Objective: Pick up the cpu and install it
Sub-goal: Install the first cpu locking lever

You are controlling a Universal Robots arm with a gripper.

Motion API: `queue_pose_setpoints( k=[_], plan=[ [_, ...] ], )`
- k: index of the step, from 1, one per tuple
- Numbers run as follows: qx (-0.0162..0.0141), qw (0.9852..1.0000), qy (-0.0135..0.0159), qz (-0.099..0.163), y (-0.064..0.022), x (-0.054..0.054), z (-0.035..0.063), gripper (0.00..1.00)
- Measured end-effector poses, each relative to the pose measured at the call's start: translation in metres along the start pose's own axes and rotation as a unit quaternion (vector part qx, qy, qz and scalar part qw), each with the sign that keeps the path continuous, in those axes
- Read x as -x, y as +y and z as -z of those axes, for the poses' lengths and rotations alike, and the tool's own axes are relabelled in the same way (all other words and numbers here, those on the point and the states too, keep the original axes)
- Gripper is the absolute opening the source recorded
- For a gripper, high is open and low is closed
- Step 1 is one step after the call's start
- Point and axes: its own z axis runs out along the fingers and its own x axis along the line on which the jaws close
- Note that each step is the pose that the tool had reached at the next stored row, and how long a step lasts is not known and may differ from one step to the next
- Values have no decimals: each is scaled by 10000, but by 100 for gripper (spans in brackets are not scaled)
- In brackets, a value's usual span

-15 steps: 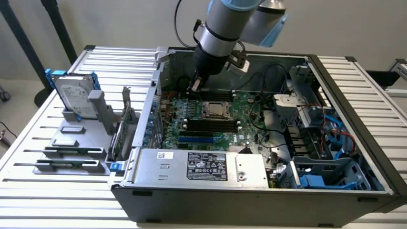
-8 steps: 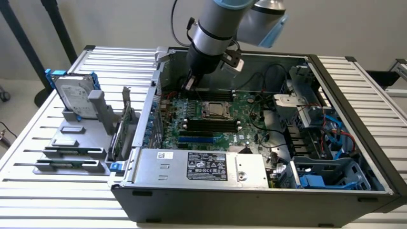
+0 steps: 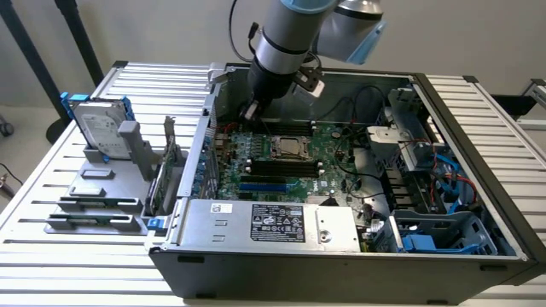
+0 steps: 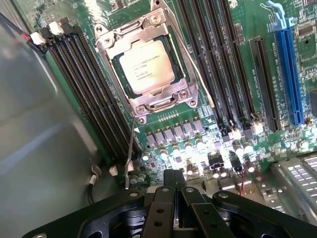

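The cpu [image 3: 288, 148] lies flat in its socket on the green motherboard [image 3: 333, 173] inside the open computer case. In the wrist view the cpu [image 4: 146, 67] shows its silver top framed by the metal socket bracket [image 4: 171, 96]. My gripper [image 3: 253, 112] hangs over the far end of the board, towards the exterior view's left of the socket and apart from the cpu. My gripper [image 4: 173, 177] is shut, its black fingers pressed together with nothing between them.
A hard drive [image 3: 101, 131] with blue rails stands in a grey holder [image 3: 98, 192] at the exterior view's left of the case. A power supply [image 3: 273, 224] fills the near side. Black memory slots [image 4: 94, 94] flank the socket. The case wall [image 4: 44, 148] is close by.
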Motion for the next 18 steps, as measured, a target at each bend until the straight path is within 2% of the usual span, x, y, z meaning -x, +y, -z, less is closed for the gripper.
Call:
queue_pose_setpoints(
  k=[6, 11, 14, 18],
  plan=[
    [-26, 9994, 195, -267, -18, 3, 22, 11],
    [-58, 9982, 369, -472, -36, 6, 43, 11],
    [-49, 9971, 433, -621, -46, 10, 41, 11],
    [-34, 9960, 478, -755, -76, 23, 16, 11]
  ],
)
